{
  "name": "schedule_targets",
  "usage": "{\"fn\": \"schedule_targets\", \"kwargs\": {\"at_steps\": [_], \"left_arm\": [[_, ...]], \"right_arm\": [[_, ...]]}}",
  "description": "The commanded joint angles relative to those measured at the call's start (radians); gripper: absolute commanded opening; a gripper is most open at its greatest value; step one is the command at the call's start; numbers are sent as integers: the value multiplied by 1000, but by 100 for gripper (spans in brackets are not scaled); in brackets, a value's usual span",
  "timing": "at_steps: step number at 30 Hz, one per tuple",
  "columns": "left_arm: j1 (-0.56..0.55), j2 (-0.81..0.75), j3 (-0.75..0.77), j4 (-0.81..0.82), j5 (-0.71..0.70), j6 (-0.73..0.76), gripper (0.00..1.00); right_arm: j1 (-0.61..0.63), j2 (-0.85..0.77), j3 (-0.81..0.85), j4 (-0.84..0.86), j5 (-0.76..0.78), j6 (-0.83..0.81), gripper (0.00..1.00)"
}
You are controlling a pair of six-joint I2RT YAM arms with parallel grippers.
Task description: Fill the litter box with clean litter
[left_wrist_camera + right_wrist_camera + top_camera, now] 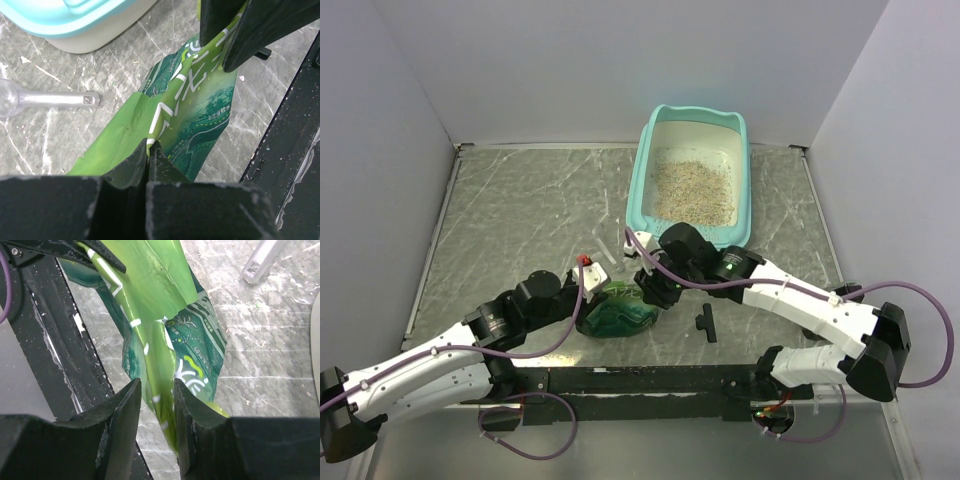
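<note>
The teal litter box point(642, 180) stands at the back right of the table, with beige clean litter point(692, 190) spread over its white floor. A green pouch point(618, 315) hangs just above the table between my two grippers. My left gripper point(149, 150) is shut on one edge of the pouch point(200, 115). My right gripper point(156, 390) is open around the opposite edge of the pouch point(150, 300); the film lies against one finger, with a gap to the other. In the top view, the left gripper point(603, 290) and right gripper point(650, 288) flank the pouch.
A clear plastic scoop point(50, 100) lies on the marble table in front of the litter box's near corner point(75, 20). A small black T-shaped part point(705, 322) lies right of the pouch. A black rail point(640, 380) runs along the near edge. Grey walls enclose the table.
</note>
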Motion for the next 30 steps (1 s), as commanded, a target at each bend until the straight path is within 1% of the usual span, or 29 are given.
{"fn": "schedule_targets", "kwargs": {"at_steps": [1,5,7,8,11,15,16,17,19,20,22,23,26,27,28,29,30], "left_arm": [[19,-18,7,34,-82,3,1],[18,-27,6,37,-87,5,1],[19,-34,6,34,-91,5,1],[18,-37,4,34,-93,5,1],[18,-44,3,32,-102,5,1],[19,-55,1,36,-99,5,1],[18,-54,3,34,-98,5,1],[18,-52,4,32,-96,5,1],[18,-51,6,34,-90,5,1],[18,-51,6,34,-88,5,1],[18,-51,7,32,-88,5,1],[18,-54,7,31,-87,3,1],[18,-67,7,35,-87,5,1],[18,-72,6,36,-87,3,1],[18,-77,4,39,-84,3,1],[18,-86,4,40,-84,5,1],[18,-89,3,40,-85,5,1]], "right_arm": [[-5,-36,-21,-62,4,-10,40],[-5,-10,-34,-62,12,1,40],[-5,10,-41,-60,21,-4,4],[-8,11,-45,-47,44,12,0],[-35,14,-64,-30,46,21,0],[-39,1,-62,-17,47,27,1],[-40,-7,-61,-14,74,48,11],[-43,-13,-51,-20,79,53,27],[-43,-42,-36,-36,137,88,38],[-45,-55,-21,-52,165,101,46],[-46,-104,-12,-68,223,148,51],[-48,-142,-5,-80,301,164,57],[-80,-220,-28,-88,439,254,68],[-92,-242,-31,-103,461,310,69],[-103,-262,-34,-106,475,332,67],[-112,-315,-53,-108,521,357,64],[-115,-341,-65,-106,539,409,62]]}}
